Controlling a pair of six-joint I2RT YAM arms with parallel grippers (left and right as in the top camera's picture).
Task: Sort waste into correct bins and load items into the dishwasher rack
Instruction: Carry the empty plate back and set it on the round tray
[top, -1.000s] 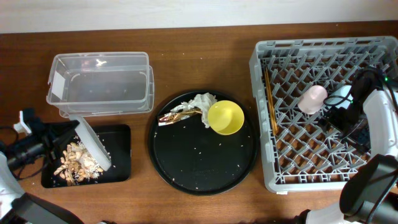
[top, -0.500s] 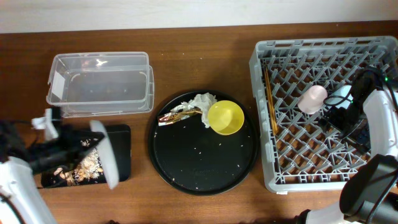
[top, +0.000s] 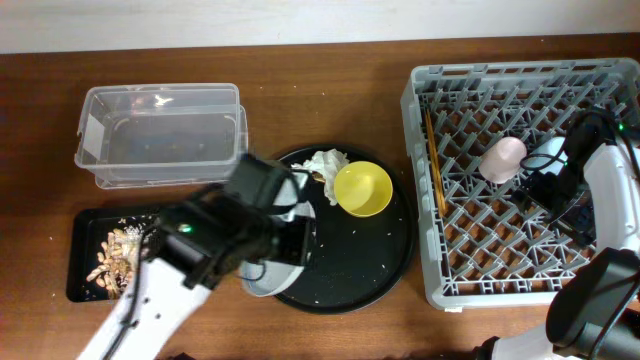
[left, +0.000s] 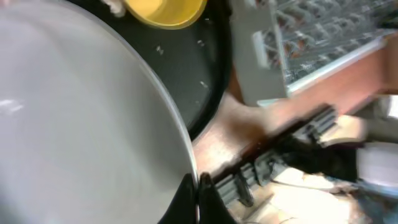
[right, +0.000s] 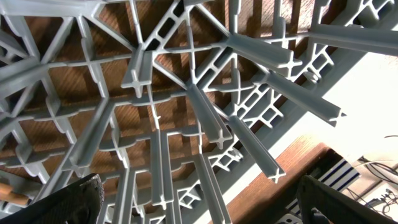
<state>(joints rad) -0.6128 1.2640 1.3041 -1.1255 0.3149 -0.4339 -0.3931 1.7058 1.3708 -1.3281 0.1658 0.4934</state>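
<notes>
My left gripper (top: 292, 238) is shut on the rim of the pale grey-white plate (top: 268, 277) and holds it over the left side of the round black tray (top: 372, 262). In the left wrist view the plate (left: 81, 118) fills the left, pinched between my fingertips (left: 198, 194). The yellow bowl (top: 362, 189) and white tissue (top: 325, 163) lie on that tray; the wrapper is hidden by my arm. Tan scraps (top: 112, 258) lie in the flat black tray (top: 84, 222). My right gripper (top: 545, 185) is open and empty inside the grey rack (top: 420, 130), beside the pink cup (top: 502, 158). Chopsticks (top: 433, 160) lie in the rack. The blue cup is partly in view.
The clear plastic box (top: 160, 135) stands at the back left and looks empty. Rice grains are scattered on the round tray. The right wrist view shows the rack's pegs (right: 205, 118) close below my open fingers (right: 199, 199).
My left arm has swung right with the plate, from above the flat black tray to over the round tray. The scraps stay in the flat tray. The right arm has not moved.
</notes>
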